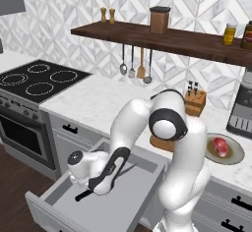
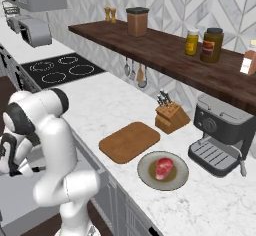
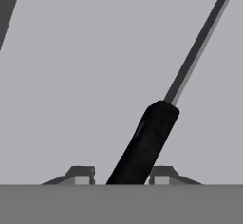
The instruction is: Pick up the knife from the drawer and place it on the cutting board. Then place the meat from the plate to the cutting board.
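The knife (image 3: pixel 151 137) lies flat on the grey floor of the open drawer (image 1: pixel 123 209). In the hand view its black handle sits low, right between the two tips of the claw (image 3: pixel 122 174), and its thin dark blade runs up and to the right, away from the claw. In the left base view the knife shows as a dark line that slants across the drawer floor, one end poking out by the claw toward the drawer's front. The claw is down in the drawer with a tip on each side of the handle (I cannot tell if the tips squeeze it yet). The brown board (image 2: pixel 129 141) lies on the white marble table (image 2: pixel 95 110), just beside the round plate (image 2: pixel 146 174). The red meat (image 2: pixel 164 167) sits on the plate. Past them stand a wooden knife block (image 2: pixel 171 115) and a grey coffee machine (image 2: pixel 223 132). A black stove top (image 1: pixel 34 81) lies to the left of a dark wooden shelf (image 1: pixel 162 38) on a tiled wall.
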Available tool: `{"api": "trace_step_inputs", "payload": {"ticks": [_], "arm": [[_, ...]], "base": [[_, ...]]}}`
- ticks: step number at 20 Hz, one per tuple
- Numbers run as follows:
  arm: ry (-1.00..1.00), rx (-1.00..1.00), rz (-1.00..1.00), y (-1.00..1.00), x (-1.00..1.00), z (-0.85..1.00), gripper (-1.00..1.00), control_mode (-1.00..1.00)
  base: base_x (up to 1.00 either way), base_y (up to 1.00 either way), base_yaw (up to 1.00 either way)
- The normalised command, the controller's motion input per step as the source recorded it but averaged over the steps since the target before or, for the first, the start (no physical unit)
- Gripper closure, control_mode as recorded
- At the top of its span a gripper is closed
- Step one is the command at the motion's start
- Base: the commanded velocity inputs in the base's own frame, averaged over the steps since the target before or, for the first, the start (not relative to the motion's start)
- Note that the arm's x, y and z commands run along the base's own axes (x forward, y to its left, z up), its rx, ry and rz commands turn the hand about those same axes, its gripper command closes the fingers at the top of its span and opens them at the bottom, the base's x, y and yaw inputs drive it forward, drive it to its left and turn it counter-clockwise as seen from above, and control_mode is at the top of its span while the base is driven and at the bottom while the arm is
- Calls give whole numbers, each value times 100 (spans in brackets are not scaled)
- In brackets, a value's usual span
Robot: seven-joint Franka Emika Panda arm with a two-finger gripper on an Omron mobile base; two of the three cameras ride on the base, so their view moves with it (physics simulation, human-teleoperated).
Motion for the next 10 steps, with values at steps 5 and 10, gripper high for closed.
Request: {"api": "trace_step_inputs", "payload": {"ticks": [5,10], "arm": [[0,0,-1,12,-57,99,100,-100],[-1,-1,0,-37,-35,100,100,-100]], "base": [[0,0,0],[0,0,0]]}}
